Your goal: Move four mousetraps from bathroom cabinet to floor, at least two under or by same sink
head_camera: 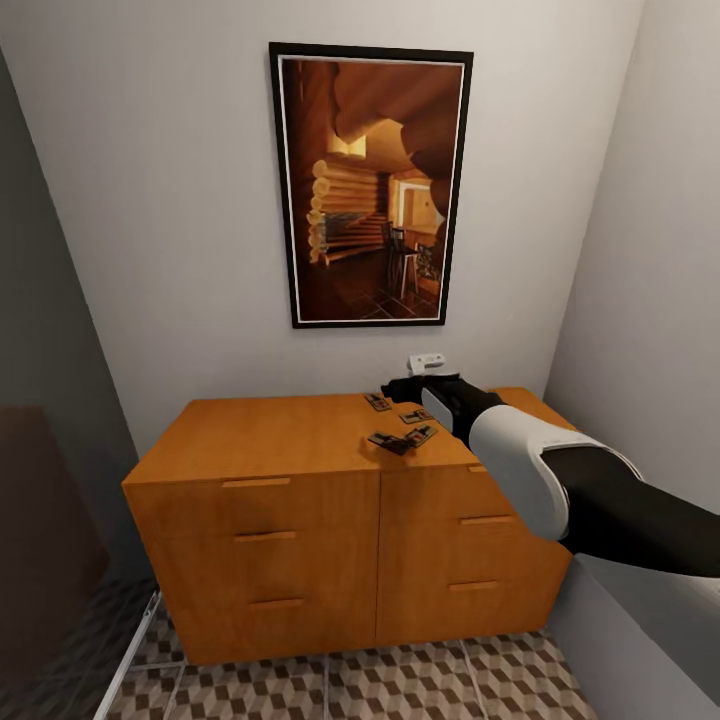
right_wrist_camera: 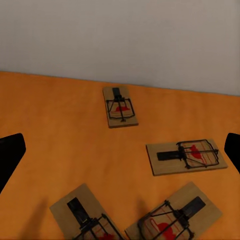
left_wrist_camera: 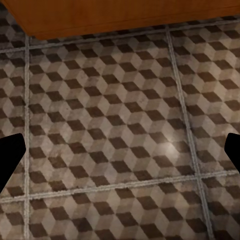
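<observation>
A: Item — mousetraps, four flat wooden boards with dark wire and red spots, lying on the cabinet top near the wall; two are cut off in the right wrist view.

B: Right claw?

A: Spread wide, holding nothing, over the traps — visible at the end of its arm from the head.

B: Left claw?

A: Wide apart, bare, over cube-patterned bathroom floor.
</observation>
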Robot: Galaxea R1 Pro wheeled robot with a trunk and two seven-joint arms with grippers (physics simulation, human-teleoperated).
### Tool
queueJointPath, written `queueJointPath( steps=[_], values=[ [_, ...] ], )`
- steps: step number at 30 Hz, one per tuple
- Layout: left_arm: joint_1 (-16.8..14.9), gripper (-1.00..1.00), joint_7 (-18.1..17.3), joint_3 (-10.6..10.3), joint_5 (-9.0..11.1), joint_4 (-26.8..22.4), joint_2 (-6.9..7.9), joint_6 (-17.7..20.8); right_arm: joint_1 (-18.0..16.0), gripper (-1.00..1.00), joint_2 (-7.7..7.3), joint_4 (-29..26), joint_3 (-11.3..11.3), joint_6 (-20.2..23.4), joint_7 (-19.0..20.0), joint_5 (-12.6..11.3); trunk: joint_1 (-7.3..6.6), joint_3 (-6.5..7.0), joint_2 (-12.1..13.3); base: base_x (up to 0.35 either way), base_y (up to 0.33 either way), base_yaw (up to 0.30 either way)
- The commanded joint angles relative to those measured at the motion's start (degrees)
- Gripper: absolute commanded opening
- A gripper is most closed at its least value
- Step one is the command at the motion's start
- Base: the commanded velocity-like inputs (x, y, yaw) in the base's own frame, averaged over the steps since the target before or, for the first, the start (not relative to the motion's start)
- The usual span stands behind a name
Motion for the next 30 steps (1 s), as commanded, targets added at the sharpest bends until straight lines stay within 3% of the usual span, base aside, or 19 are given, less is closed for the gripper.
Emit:
queueJointPath(
  steps=[1, 30],
  values=[
    [-0.04, 1.00, -0.02, -0.17, 0.00, 0.03, 0.03, -0.18, 0.08, 1.00, 0.00, -0.12, 0.04, 0.26, 0.16, 0.37, 0.00, -0.06, -0.03, 0.000, 0.000, 0.000],
    [-0.04, 1.00, -0.02, -0.17, -0.06, 0.00, 0.03, -0.20, 2.34, 1.00, 0.00, -0.05, 0.07, -0.56, 0.16, 0.37, 0.00, -0.06, -0.03, 0.164, 0.000, 0.000]
  ],
)
